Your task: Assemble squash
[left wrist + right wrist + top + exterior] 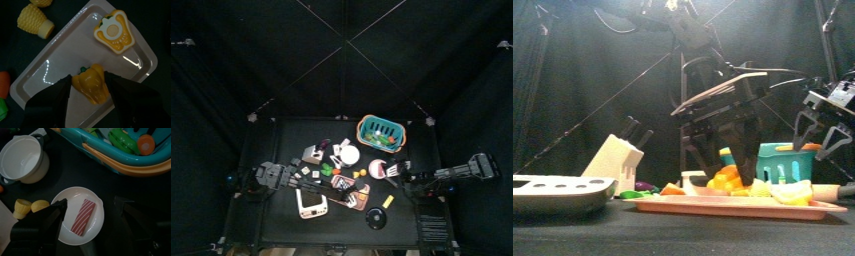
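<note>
Left hand clamped on one orange squash half above the pink tray.
The mating squash half lies cut face up on the tray, showing pale flesh within an orange rim; next, the held piece likely needs aligning over it. Right hand, jaws apart, hovers over a white frying pan holding bacon.

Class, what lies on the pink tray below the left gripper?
On the pink tray lie two squash halves: one cut face up, the other between the left gripper's jaws, its lower end hidden.
</note>
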Controlling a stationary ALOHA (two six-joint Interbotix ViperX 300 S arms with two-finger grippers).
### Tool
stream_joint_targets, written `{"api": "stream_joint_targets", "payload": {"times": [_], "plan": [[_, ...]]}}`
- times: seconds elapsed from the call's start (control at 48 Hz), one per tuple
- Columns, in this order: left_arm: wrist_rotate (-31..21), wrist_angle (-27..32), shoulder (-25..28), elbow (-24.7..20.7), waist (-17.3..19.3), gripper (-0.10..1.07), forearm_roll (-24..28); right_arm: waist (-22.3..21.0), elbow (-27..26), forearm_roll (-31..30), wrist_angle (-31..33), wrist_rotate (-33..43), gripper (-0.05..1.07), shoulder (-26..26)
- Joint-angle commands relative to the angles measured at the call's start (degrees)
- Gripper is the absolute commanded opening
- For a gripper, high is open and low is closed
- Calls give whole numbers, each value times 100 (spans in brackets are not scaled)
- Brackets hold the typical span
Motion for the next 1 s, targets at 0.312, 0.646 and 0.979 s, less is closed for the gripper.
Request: {"api": "stream_joint_targets", "payload": {"times": [0.312, 0.646, 0.979], "plan": [[-334, -1178, -167, -123, 79, 79, -88, -18, 0, 70, 9, -18, 104, -9], [-396, -1521, -53, -158, 352, 79, -88, -26, 9, 70, 9, -9, 104, -26], [-413, -2004, 70, -193, 466, 79, -396, -18, 18, 70, 9, -9, 104, -18]]}}
